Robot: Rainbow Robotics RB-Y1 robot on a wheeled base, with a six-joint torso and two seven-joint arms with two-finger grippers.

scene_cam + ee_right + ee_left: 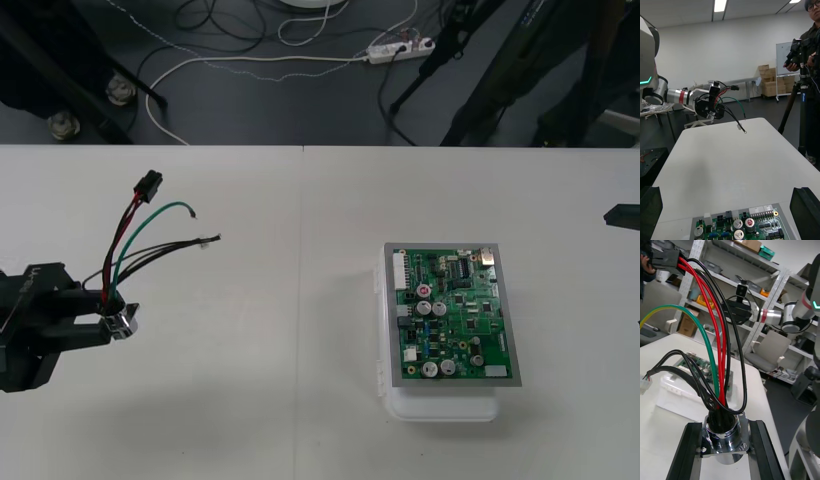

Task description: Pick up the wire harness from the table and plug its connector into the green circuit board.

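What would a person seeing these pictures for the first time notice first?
The wire harness of thin red, black and green wires fans out above the left side of the table, its round metal socket clamped in the black left gripper. The green circuit board on a white base sits right of centre.

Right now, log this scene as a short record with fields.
left gripper: over the left side of the table, shut on socket
harness: held off the table, wires fanning upward
plug: free, far from board
circuit board: on white base, right of centre
right gripper: near the board, open
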